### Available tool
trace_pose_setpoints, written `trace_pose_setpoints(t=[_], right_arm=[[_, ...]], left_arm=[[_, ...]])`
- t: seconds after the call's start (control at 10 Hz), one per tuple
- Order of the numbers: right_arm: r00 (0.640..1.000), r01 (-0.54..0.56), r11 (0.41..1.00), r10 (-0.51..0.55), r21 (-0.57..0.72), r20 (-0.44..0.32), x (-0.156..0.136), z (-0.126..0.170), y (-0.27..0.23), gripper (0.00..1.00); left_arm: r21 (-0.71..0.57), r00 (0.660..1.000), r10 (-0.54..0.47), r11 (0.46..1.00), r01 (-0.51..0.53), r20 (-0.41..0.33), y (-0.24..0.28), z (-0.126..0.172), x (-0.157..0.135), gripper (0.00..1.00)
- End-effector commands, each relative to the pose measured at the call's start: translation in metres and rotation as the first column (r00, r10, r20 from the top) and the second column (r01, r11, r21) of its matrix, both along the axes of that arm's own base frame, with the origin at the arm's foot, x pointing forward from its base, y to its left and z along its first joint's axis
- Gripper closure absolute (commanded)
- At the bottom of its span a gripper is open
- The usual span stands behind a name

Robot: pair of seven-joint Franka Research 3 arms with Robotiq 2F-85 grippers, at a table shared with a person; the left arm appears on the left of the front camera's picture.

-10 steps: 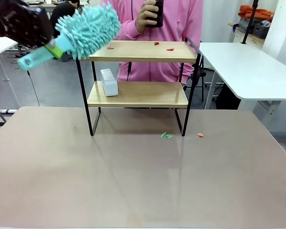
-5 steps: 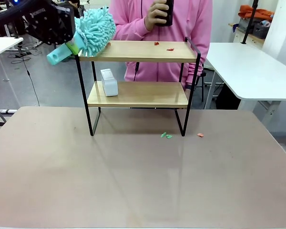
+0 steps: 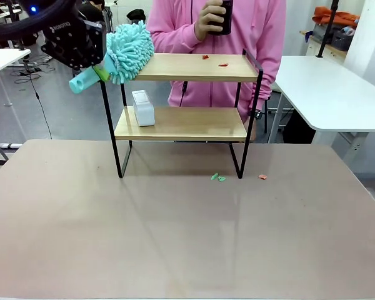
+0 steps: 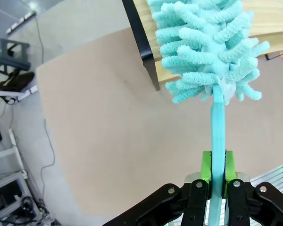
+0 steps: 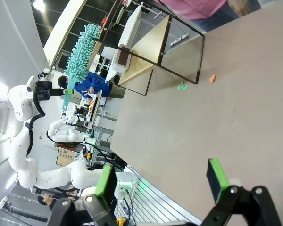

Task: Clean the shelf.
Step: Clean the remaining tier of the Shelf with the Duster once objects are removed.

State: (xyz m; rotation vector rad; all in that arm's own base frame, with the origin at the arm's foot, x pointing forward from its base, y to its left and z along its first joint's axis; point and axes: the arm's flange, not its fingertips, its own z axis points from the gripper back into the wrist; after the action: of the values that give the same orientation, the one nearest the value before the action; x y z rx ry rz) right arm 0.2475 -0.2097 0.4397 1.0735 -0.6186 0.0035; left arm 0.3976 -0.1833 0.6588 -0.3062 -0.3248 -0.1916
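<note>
The one shelf (image 3: pixel 187 94) is standing at the far middle of the tabletop (image 3: pixel 175 244), its two wooden boards sitting in a black frame. The left tool (image 4: pixel 218 165) is clamping the handle of one turquoise duster (image 3: pixel 130 50) between its green pads. The fluffy head is lying against the left end of the top board. Two red scraps (image 3: pixel 223 64) are lying on that board, and one white box (image 3: pixel 143 107) is standing on the lower one. Two green scraps (image 3: pixel 218 177) and one orange scrap (image 3: pixel 262 177) are lying on the tabletop by the shelf's right leg. The right tool (image 5: pixel 160 181) is hanging with its fingers spread wide and nothing between them. White lettering on the left tool's housing reads ROBOTIQ. A person in pink is holding one dark object (image 3: pixel 224 15) behind the shelf.
</note>
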Motion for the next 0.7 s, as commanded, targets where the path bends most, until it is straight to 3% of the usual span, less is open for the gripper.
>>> trace_pose_setpoints(t=[0.0, 0.6], right_arm=[[0.999, -0.002, 1.0, 0.002, 0.006, 0.036, 0.003, 0.002, 0.0, 0.0], [0.999, -0.002, 1.0, 0.002, 0.006, 0.036, 0.003, 0.002, 0.0, 0.0]], left_arm=[[0.032, 0.999, 0.02, 0.999, -0.018, -0.045, -0.014, 0.009, 0.011, 0.88], [0.04, 0.99, -0.117, 0.992, 0.121, -0.082, -0.073, 0.022, 0.028, 0.88]])
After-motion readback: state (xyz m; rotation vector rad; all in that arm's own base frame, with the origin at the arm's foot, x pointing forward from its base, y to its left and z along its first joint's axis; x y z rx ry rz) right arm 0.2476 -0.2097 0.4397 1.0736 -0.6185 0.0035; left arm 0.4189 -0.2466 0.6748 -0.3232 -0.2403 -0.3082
